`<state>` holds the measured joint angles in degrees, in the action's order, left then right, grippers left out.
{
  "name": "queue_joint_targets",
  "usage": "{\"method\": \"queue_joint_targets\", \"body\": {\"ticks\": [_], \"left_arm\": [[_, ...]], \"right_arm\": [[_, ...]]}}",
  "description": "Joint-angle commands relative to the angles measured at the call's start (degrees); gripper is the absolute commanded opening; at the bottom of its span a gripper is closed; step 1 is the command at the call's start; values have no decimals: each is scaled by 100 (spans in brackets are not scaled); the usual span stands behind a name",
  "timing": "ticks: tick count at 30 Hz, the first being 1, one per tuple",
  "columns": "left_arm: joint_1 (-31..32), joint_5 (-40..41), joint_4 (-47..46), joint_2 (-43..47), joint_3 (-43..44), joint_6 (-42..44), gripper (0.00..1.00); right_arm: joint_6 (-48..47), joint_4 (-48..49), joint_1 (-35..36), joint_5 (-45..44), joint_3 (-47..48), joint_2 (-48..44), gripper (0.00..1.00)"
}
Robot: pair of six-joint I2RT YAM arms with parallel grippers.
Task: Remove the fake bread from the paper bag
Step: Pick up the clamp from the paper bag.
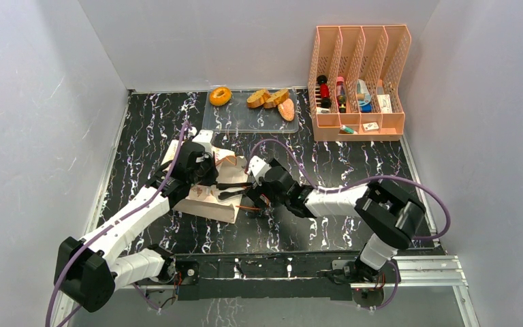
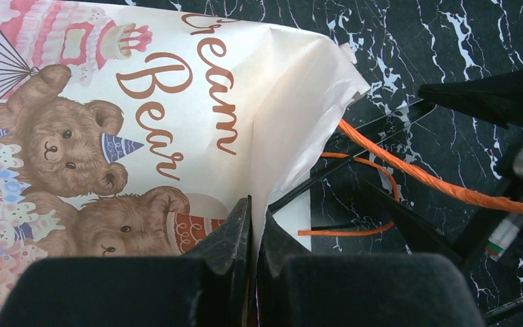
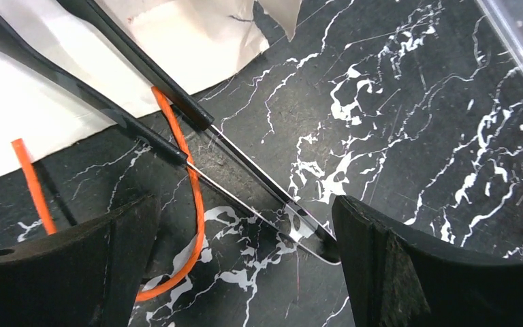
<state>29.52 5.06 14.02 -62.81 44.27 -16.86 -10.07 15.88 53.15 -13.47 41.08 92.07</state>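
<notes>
Left gripper (image 2: pixel 255 211) clenched on paper bag (image 2: pixel 197 82) mouth edge; paper likely thin, light, crumple-prone, so pinch rim. Right gripper (image 3: pixel 245 204) splayed wide, empty, over tongs (image 3: pixel 177 112). Far: fake bread (image 1: pixel 269 99) on clear tray (image 1: pixel 245 121); probably light, firm; grip across middle.

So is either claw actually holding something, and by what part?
The left gripper pinches the cream-tan, bear-printed paper bag by the paper rim at its mouth. The right gripper stands open, holding nothing.

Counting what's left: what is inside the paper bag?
The paper bag hides its inside. Only black tongs and an orange cord show at its mouth, whose edge the left hand pinches.
</notes>
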Motion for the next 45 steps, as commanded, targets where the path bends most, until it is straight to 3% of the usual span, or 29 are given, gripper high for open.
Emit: {"method": "queue_joint_targets", "body": {"ticks": [1, 6, 14, 22, 29, 32, 38, 45], "left_arm": [[-82, -228, 189, 99, 215, 93, 0], [-111, -335, 180, 31, 227, 130, 0], [-148, -452, 138, -32, 249, 166, 0], [-190, -523, 118, -90, 279, 192, 0], [-259, -568, 153, -105, 348, 251, 0], [-295, -628, 136, -105, 353, 241, 0], [-354, -554, 152, -157, 354, 226, 0], [-412, -432, 93, -173, 334, 210, 0]], "right_arm": [[-176, 88, -194, 487, 444, 189, 98], [-344, 50, -386, 772, 740, 405, 98], [-535, -802, -684, 1461, 1521, 1162, 98], [-414, -592, -861, 1900, 1401, 1277, 98], [-474, -579, -1113, 2420, 1909, 1785, 98], [-426, -786, -1332, 2984, 2204, 2060, 88], [-214, -1187, -1495, 3776, 2482, 2435, 48], [378, -563, -1498, 3913, 1624, 1760, 33]]}}
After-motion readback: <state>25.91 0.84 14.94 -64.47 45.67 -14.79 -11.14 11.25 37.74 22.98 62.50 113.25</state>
